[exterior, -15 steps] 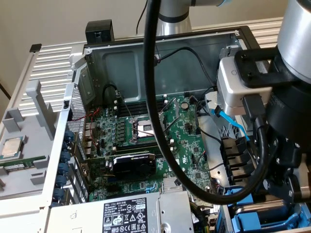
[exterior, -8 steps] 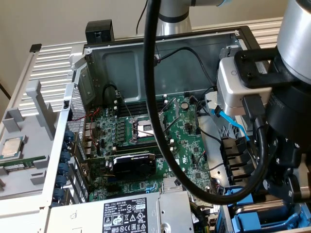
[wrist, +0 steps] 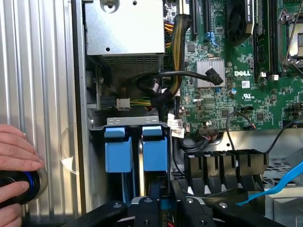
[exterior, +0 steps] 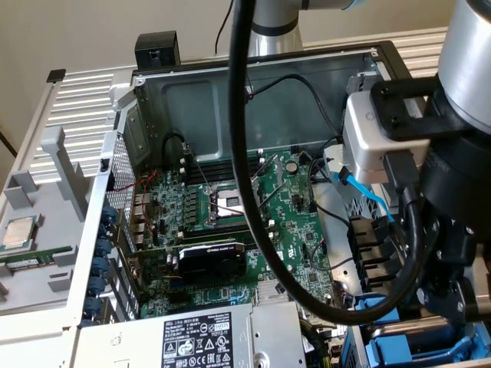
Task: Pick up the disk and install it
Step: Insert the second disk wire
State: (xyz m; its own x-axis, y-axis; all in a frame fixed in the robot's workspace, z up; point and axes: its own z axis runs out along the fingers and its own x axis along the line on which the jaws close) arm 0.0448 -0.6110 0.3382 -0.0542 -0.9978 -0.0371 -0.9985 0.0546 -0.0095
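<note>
A: How far is the task, from what you can see?

B: The gripper (wrist: pixel 158 208) hangs over the drive bay (wrist: pixel 137 124) of the open computer case (exterior: pixel 253 65). It seems closed on a thin dark part with a blue edge, maybe the disk (wrist: pixel 158 189), but I cannot tell for sure.

A: Is the disk already seated?

B: I judge not fully. Just ahead of the gripper, two blue carriers (wrist: pixel 118 151) stand side by side in the bay.

A: What else is in the case?

B: Beyond the bay lie the motherboard (wrist: pixel 227 94), the black graphics card (exterior: pixel 211 261) and the power supply (wrist: pixel 124 29). A person's hand (wrist: pixel 16 165) rests on the ribbed worktop (wrist: pixel 38 71), off to the side of the gripper.
</note>
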